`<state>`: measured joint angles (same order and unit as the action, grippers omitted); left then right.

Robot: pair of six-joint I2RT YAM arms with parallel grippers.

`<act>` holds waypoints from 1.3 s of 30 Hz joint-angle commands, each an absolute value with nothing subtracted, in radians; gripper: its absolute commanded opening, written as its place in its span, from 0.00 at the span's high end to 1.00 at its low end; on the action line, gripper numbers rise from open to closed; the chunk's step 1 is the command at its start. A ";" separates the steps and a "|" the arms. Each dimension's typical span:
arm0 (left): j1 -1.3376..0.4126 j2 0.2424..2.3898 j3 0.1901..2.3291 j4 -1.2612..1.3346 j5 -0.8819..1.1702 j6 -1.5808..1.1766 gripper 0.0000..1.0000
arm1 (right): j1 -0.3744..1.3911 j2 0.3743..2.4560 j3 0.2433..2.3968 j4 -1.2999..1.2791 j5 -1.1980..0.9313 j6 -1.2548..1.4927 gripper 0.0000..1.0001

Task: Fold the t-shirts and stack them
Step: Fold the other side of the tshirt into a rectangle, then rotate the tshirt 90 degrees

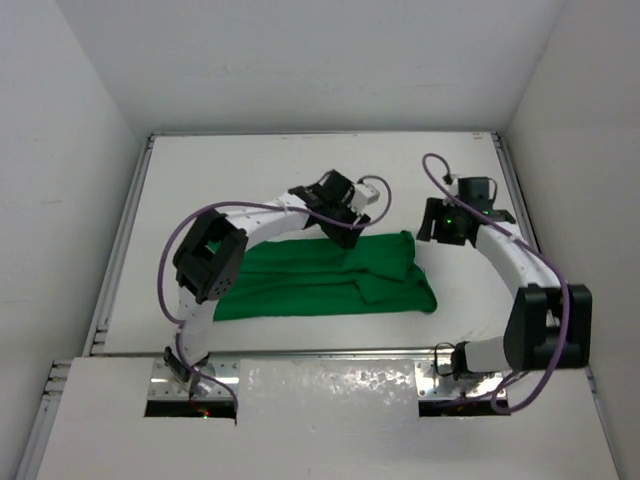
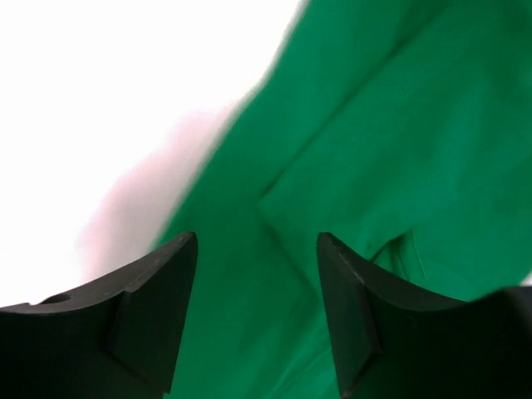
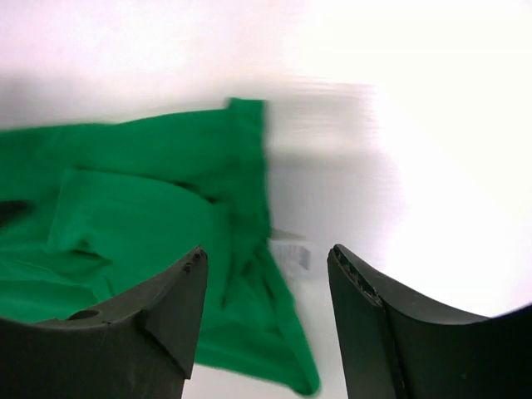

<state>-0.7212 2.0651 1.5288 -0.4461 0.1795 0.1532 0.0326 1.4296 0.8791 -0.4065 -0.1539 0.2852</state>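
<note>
A bright green t-shirt (image 1: 320,275) lies folded into a long band across the middle of the white table. My left gripper (image 1: 345,230) hovers over the shirt's upper edge near its middle, jaws open and empty; the left wrist view shows green cloth (image 2: 374,141) and a fold line between the fingers (image 2: 154,307). My right gripper (image 1: 437,228) is open and empty just right of the shirt's right end. The right wrist view shows the shirt (image 3: 141,199) with a small white label (image 3: 291,253) at its edge.
The white table (image 1: 250,175) is bounded by metal rails at left (image 1: 122,230) and right (image 1: 515,190), with white walls around. A white cover plate (image 1: 330,385) sits at the near edge between the arm bases.
</note>
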 commanded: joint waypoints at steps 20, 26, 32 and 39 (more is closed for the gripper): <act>0.092 1.716 1.144 -0.491 0.256 0.411 0.30 | -0.098 1.226 0.365 -0.353 -0.212 0.543 0.63; 0.147 1.755 1.155 -0.482 0.255 0.368 0.32 | -0.098 1.319 0.382 -0.288 -0.169 0.538 0.86; 0.169 1.697 1.230 -0.540 0.278 0.367 0.32 | -0.098 1.517 0.606 -0.319 -0.091 0.474 0.97; 0.170 1.669 1.278 -0.624 0.288 0.385 0.32 | -0.098 1.928 1.189 -0.393 -0.058 0.426 0.97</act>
<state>0.1665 1.7279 1.2491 -0.5835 0.2558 0.3729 -0.0959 1.7882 0.9691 -0.4156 -0.1631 0.4789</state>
